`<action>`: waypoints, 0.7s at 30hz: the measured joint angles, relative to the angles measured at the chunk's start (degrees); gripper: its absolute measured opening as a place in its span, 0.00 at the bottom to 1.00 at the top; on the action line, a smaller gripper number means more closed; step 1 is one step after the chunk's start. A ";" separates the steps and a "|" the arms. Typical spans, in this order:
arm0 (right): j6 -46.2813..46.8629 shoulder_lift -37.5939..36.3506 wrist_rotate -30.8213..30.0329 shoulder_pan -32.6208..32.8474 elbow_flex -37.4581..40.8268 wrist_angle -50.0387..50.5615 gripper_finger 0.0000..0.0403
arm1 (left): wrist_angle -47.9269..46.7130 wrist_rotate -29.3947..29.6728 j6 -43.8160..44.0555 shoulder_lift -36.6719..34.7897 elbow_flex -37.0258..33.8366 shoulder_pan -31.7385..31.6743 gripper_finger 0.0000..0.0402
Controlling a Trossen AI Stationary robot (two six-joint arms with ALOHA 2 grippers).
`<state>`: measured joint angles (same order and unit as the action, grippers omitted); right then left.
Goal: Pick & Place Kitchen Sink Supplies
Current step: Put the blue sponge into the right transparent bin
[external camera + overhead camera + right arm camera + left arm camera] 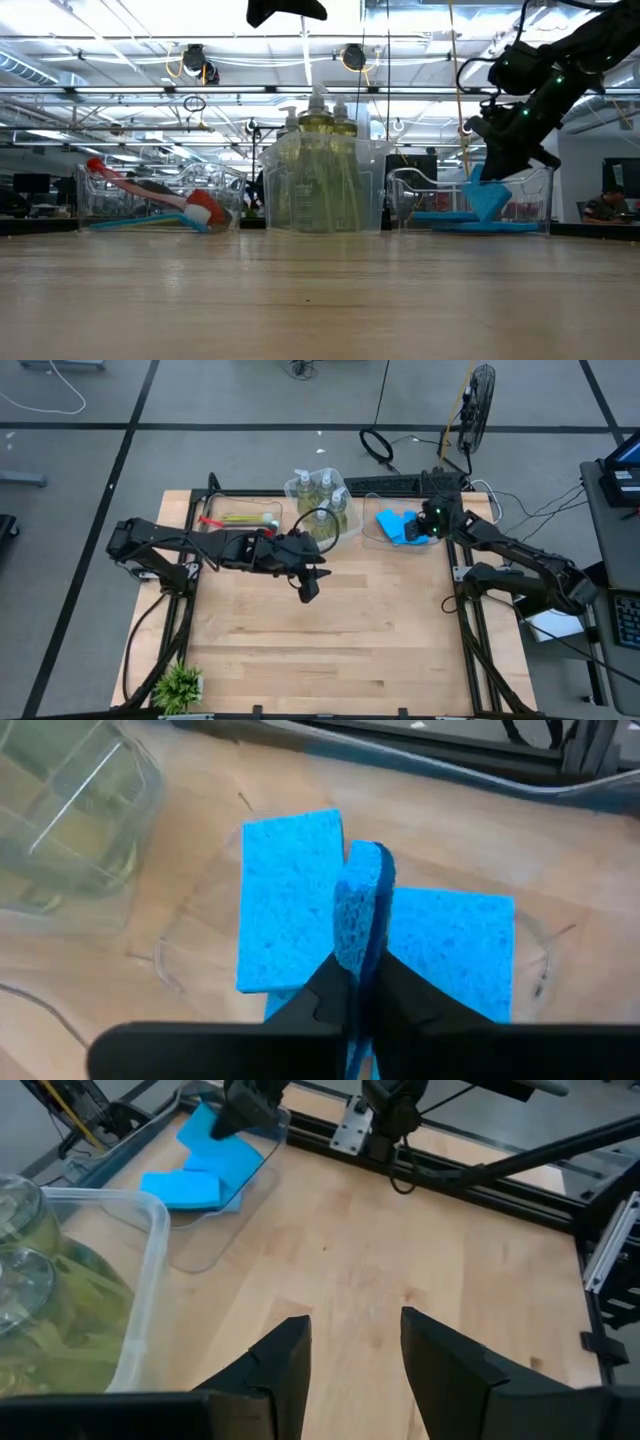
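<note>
1. High view: showing the right tool (432, 520) reaching over the clear sponge bin (372, 532) at the far right of the desk (330, 630), right above the blue sponges (397, 526). Placing the left tool (308, 586) out over bare desk near the middle, just in front of the soap-bottle bin (348, 532) with its pump bottles (322, 495); brushes (238, 519) lying lengthwise in the far-left bin (208, 512). Making the right arm by far the nearer to the sponges. Leaving wide open wood toward the near edge, with only a potted plant (180, 684) at the near-left corner.

2. Low view: catching the right tool (490, 178) clamped on one blue sponge (487, 200), standing on edge and rising above the bin wall (540, 195), flat sponges (455, 217) lying beneath. Hanging high at the top of the picture, the left tool (285, 10), well clear of the bottles (320, 118).

3. Left wrist view: showing the left tool (355, 1370) with fingers (285, 1365) apart and nothing between them, pointing across bare wood toward the sponge bin (215, 1240).

4. Right wrist view: showing the right tool (358, 985) pinched together on the held sponge (362, 910), long axis running away from the wrist, two sponges (290, 900) lying flat underneath. Judging a straight lift as clearing the rim, then open desk for setting down.
</note>
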<state>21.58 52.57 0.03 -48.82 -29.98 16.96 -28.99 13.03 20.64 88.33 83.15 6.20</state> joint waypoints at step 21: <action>0.04 -2.26 -0.22 0.00 0.00 2.59 0.33 | 0.11 -2.09 0.09 0.02 -0.76 -0.10 0.39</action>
<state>21.62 50.30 -0.19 -48.82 -29.98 19.55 -28.88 10.94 20.73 88.36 82.39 6.10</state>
